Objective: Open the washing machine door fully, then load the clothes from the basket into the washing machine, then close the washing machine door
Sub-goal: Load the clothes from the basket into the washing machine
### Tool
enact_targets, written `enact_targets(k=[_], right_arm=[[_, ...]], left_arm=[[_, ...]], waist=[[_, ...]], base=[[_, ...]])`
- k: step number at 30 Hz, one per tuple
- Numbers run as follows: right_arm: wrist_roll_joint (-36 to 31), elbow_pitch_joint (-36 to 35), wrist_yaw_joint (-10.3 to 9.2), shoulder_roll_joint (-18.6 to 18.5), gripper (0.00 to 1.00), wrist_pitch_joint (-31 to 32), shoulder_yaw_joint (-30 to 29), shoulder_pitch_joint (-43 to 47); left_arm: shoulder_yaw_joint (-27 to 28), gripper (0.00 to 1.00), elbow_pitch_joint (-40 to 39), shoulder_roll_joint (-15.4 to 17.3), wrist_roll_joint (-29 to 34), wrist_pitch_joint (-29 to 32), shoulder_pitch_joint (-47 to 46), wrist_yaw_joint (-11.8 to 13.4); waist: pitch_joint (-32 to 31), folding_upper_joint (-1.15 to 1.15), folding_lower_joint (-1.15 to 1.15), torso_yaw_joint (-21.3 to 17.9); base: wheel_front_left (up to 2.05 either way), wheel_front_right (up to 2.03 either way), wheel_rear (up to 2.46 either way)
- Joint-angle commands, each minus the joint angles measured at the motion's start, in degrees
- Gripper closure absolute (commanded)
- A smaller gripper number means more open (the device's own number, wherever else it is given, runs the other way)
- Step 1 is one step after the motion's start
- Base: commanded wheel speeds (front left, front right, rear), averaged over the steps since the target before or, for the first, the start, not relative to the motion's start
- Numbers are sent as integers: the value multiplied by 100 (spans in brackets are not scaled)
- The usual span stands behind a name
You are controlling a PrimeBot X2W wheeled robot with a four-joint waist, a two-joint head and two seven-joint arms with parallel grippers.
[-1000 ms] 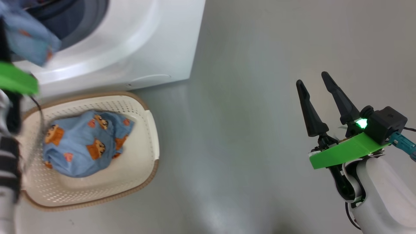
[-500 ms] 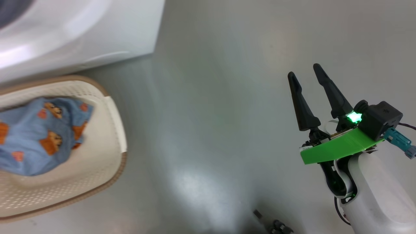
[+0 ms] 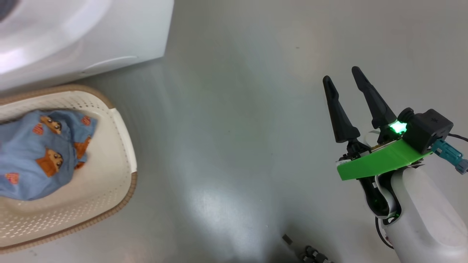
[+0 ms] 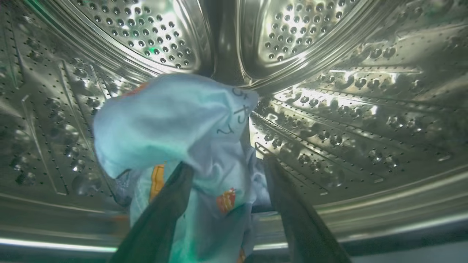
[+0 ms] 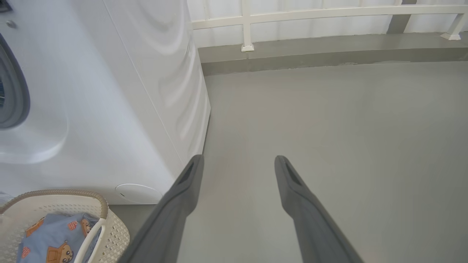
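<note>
One garment (image 4: 172, 124) lies in the drum (image 4: 347, 109) between the spread-open, unclamped fingers of the left end effector (image 4: 227, 162); a second garment (image 3: 33, 160) waits in the basket (image 3: 124, 146); the right end effector (image 3: 340, 74) is open, empty.

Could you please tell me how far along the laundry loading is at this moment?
Done: the washing machine is open, since the left gripper reaches inside its steel drum. In the drum: one garment lies between that gripper's spread fingers. Left: the second garment lies in the basket, and the door is not yet closed. The right gripper is open and empty.
</note>
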Motion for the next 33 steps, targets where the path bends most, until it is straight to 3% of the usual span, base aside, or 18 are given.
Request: enact_targets(k=[1, 14, 25, 33], right_arm=[[-44, -93, 26, -88, 0, -45, 59, 108], [-44, 18, 26, -230, 0, -45, 15, 279], [-34, 133, 26, -401, 0, -45, -62, 611], [-26, 169, 26, -540, 0, -45, -118, 854]], left_arm=[[7, 0, -116, 174, -34, -171, 122, -62], [-121, 0, -387, -217, -237, -1521, 1560, -256], [-92, 0, -1085, -446, -436, -1829, 2969, -289], [253, 0, -2405, -625, -430, -1844, 4341, -154]], waist=[[-178, 0, -1, 136], [-1287, 0, -1, 480], [-2160, 0, -1, 742], [-2667, 0, -1, 994]], base=[[0, 0, 0], [0, 0, 0], [0, 0, 0], [0, 0, 0]])
